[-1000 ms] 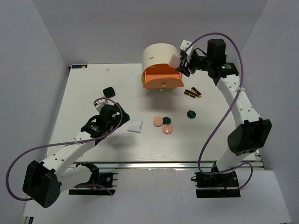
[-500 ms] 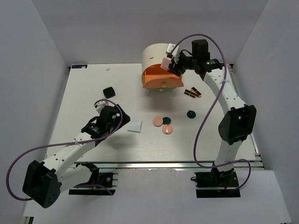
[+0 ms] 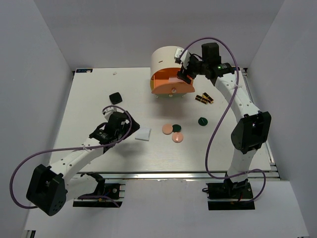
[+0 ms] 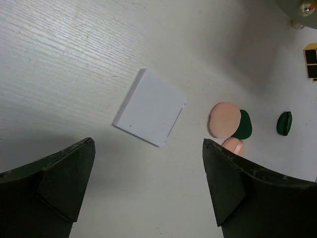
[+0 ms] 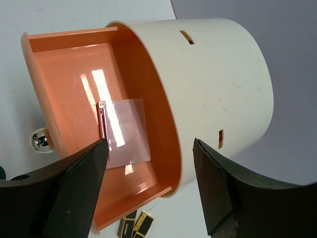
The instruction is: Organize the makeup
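My right gripper (image 3: 184,74) is open and empty over the open orange drawer (image 5: 44,64) of the cream cabinet (image 3: 166,56). A pink square compact (image 5: 126,131) lies flat inside that drawer. My left gripper (image 3: 127,130) is open and empty just left of the white square compact (image 3: 143,134), which also shows in the left wrist view (image 4: 151,106). Two pink discs (image 3: 168,129) (image 3: 178,138) and a dark green disc (image 3: 176,128) lie together mid-table. Another green disc (image 3: 202,120) lies to their right. Black-and-gold lipstick tubes (image 3: 204,98) lie right of the drawer. A black compact (image 3: 115,97) sits at left.
The cabinet also fills the right wrist view (image 5: 218,74). The drawer has a gold knob (image 5: 39,140) on its front. White walls close the table on three sides.
My right gripper carried the pink compact left over the drawer and let go; it now lies in the drawer. My left gripper edged slightly toward the white compact.
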